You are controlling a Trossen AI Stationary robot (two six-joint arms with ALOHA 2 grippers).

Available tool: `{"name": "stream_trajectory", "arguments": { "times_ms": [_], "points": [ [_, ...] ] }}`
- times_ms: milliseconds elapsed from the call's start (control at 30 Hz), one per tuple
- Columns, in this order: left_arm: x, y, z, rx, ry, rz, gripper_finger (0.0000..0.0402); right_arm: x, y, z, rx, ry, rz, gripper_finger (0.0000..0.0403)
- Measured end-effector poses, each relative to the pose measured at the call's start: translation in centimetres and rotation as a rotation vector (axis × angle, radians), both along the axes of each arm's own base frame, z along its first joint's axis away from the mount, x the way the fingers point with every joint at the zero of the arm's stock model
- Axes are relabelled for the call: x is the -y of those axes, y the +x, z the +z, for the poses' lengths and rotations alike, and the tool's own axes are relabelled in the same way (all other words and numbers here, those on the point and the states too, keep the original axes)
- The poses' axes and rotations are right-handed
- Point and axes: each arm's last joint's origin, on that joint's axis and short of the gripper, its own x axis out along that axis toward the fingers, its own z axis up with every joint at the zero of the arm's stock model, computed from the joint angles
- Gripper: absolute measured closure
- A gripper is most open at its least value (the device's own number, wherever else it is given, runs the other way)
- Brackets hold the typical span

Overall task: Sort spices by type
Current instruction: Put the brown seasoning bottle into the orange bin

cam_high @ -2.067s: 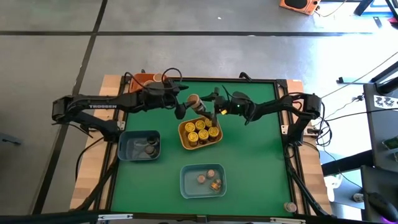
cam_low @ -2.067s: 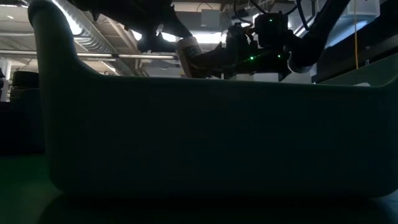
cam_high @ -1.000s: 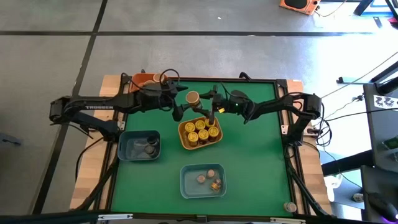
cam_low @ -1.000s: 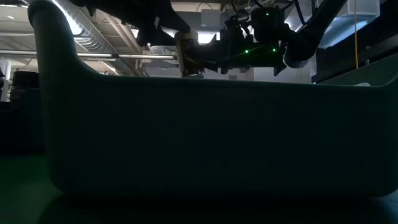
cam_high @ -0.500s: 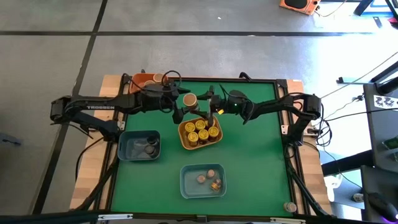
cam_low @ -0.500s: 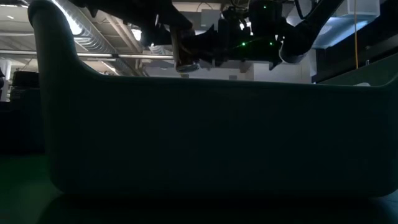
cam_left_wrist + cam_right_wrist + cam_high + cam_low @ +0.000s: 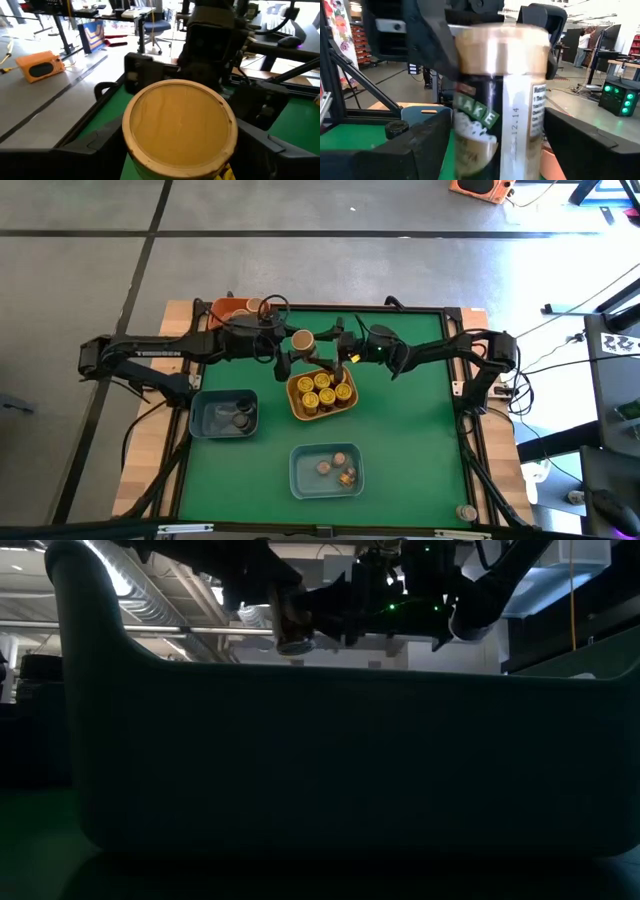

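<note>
Tan-lidded spice jar (image 7: 303, 341) held in the air between both grippers, just behind the yellow tray (image 7: 322, 393) packed with yellow-lidded jars (image 7: 326, 388). Right gripper (image 7: 322, 350) opening around the jar's body, left gripper (image 7: 287, 352) fingers around its lid end, grip there unclear. Orange tray (image 7: 232, 307) at back left, blue tray (image 7: 223, 413) front left, second blue tray (image 7: 328, 470) nearest, its wall blocking most of the low view

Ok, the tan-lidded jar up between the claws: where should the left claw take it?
Take the jar around its upper wall just under the lid, coming from the lid end: the right claw is opening around its lower body, leaving only the top free.
</note>
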Motion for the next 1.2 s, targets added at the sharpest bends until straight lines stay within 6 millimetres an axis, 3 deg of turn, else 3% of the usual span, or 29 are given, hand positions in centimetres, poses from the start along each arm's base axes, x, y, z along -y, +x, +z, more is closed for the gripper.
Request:
{"name": "stream_trajectory", "arguments": {
  "times_ms": [300, 467, 633, 967, 1200],
  "points": [
    [0.3, -4.3, 2.3, -0.031, 0.065, 0.203, 0.0134, 0.1, -0.9, 1.3, -0.074, 0.015, -0.091, 0.0078],
    [0.0, -7.2, 3.2, -0.09, 0.173, 0.542, 0.0125, 0.3, -1.1, 0.6, -0.162, 0.044, -0.179, 0.0077],
    [-1.4, -8.8, 3.2, -0.149, 0.262, 0.889, 0.0119, 0.3, -1.1, 0.4, -0.177, 0.147, -0.168, 0.0077],
    [-6.9, -10.2, -0.4, -0.263, 0.205, 1.21, 0.0116, 0.2, -1.3, -1.0, -0.317, 0.186, -0.158, 0.0077],
    [-10.4, -10.8, -4.0, -0.328, 0.046, 1.236, 0.0115, 0.0, -1.4, -1.6, -0.376, 0.266, -0.118, 0.0077]
  ]
}}
